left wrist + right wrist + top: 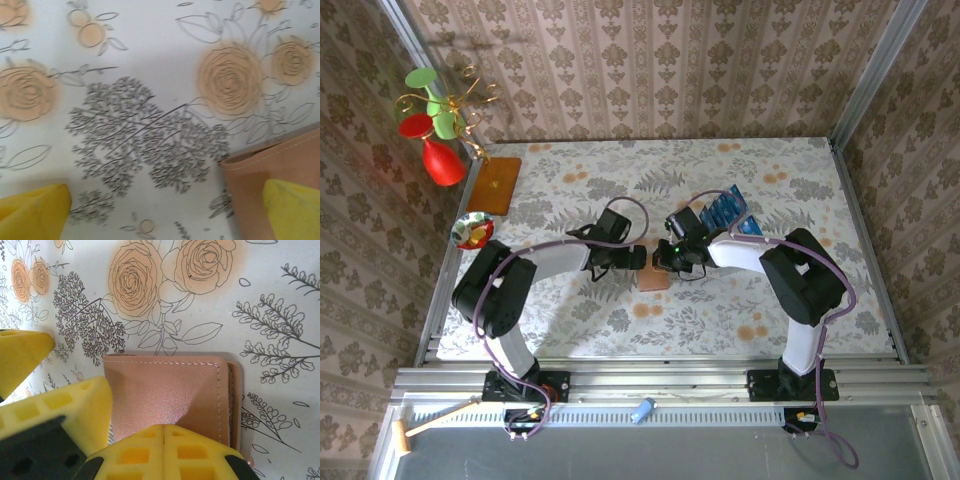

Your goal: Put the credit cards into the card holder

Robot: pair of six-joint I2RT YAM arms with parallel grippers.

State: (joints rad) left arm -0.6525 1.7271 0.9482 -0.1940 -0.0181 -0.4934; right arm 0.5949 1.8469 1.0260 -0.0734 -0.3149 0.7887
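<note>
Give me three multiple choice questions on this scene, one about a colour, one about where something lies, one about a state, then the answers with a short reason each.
1. What colour is the wallet? A black. B brown. C green.
2. Where are the blue cards? A inside the wallet. B in a fanned pile on the table, right of centre. C hanging off the table's near edge.
3. How is the right claw? A wide open. B gripping a card. C shut.

Answers:
1 B: the right wrist view shows tan-brown leather with pale stitching.
2 B: the top view shows them lying on the cloth, apart from the wallet.
3 C: its yellow fingers meet with no gap, over the closed wallet.
</note>
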